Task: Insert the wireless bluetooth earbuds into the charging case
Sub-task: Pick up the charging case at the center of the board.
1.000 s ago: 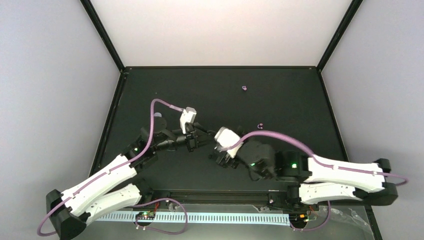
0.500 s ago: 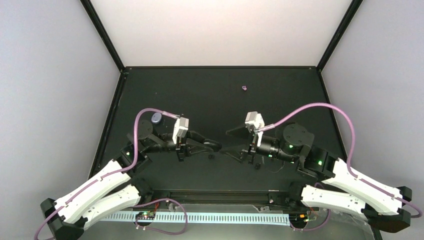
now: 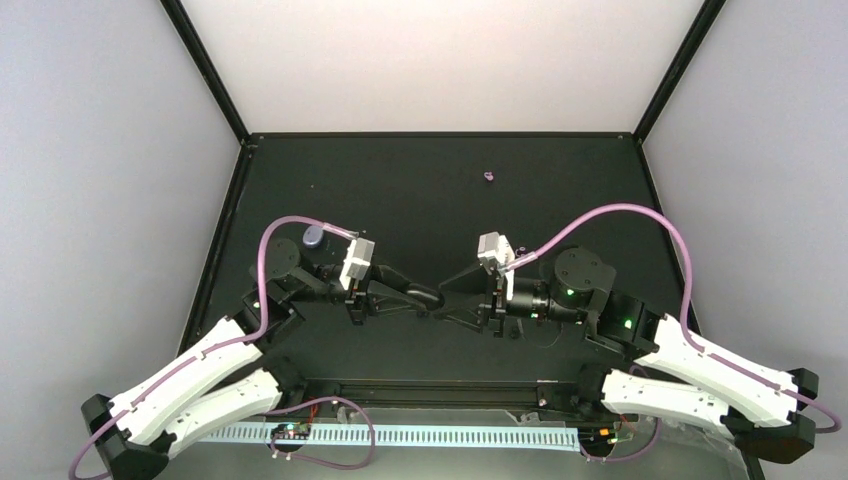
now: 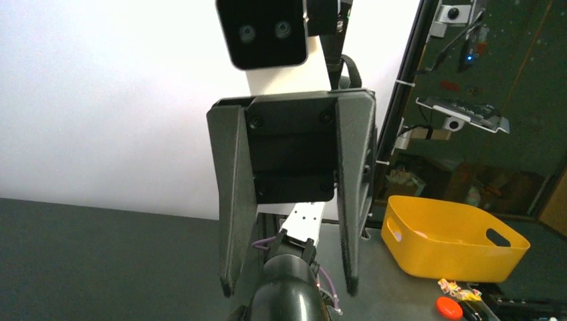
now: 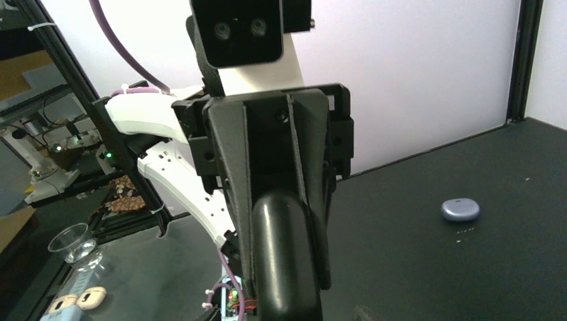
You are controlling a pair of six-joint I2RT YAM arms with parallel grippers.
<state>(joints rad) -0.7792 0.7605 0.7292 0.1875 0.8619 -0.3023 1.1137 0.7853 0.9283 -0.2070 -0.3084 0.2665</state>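
Case (image 3: 313,236) is sitting shut on the table (image 3: 560,200), well behind the left gripper (image 3: 433,297). It's back by the left arm (image 3: 290,275) and close to the table's left edge. From the right gripper (image 3: 447,298) it's lying further off, out past the left one, and the right wrist view is showing it as a small grey-lavender pebble.

One bud (image 3: 488,177) is lying well beyond both grippers, toward the back wall (image 3: 440,60) and a bit over on the right gripper's side. It's not touching anything.

The grippers are pointing at each other, tip to tip, over the middle of the table. The left one is pinching its fingers tight together, and I can't tell if anything tiny is caught in there. The right one is holding its jaws partway apart. In the left wrist view they're hanging either side of the left gripper's tip, and I can't tell if they're touching it.

The table is matte black, with a white back wall, pale side walls and a black frame (image 3: 205,70) running up from the far corners. Most of the moving room is lying beyond the grippers toward the far rail. On the near side the arm bases are crowding the edge.
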